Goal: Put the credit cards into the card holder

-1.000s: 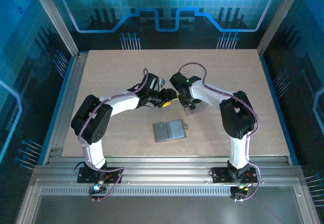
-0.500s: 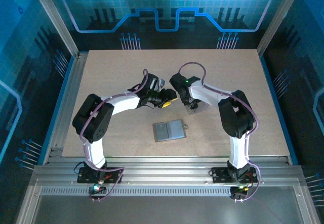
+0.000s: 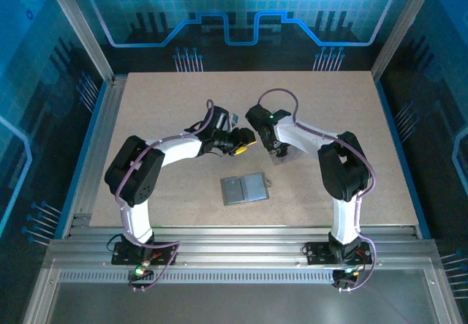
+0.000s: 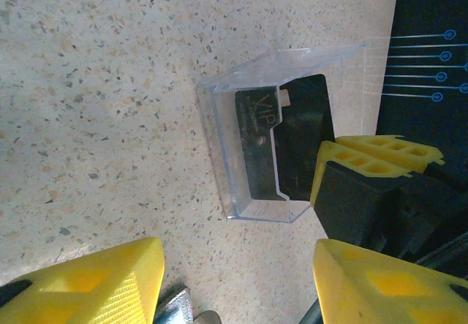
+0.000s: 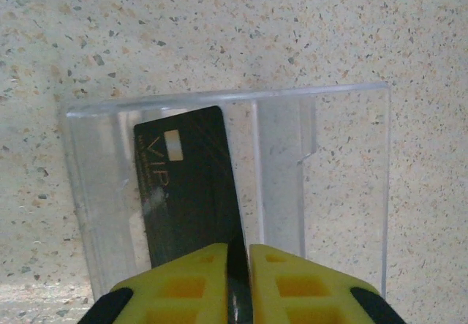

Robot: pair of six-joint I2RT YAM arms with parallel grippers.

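A black credit card (image 5: pixel 186 185) marked VIP stands inside a clear plastic box (image 5: pixel 344 178). My right gripper (image 5: pixel 238 254) is closing on the card's near edge, its yellow fingers on either side of it. The left wrist view has the same black credit card (image 4: pixel 292 141) in the box (image 4: pixel 248 192), with the right gripper's yellow fingers (image 4: pixel 365 159) at it. My left gripper (image 4: pixel 238 258) is open just short of the box, holding nothing. The grey card holder (image 3: pixel 245 189) lies open and flat, nearer the arm bases than both grippers (image 3: pixel 245 142) (image 3: pixel 274 151).
The clear box (image 3: pixel 284 154) sits mid-table under the right gripper. Bare speckled tabletop (image 3: pixel 329 104) surrounds it. Aluminium frame rails (image 3: pixel 95 156) and blue panels border the table.
The right gripper's jaws have nearly closed onto the black card. Both arms have stayed almost where they were, and the left gripper's jaws stand as wide as before.
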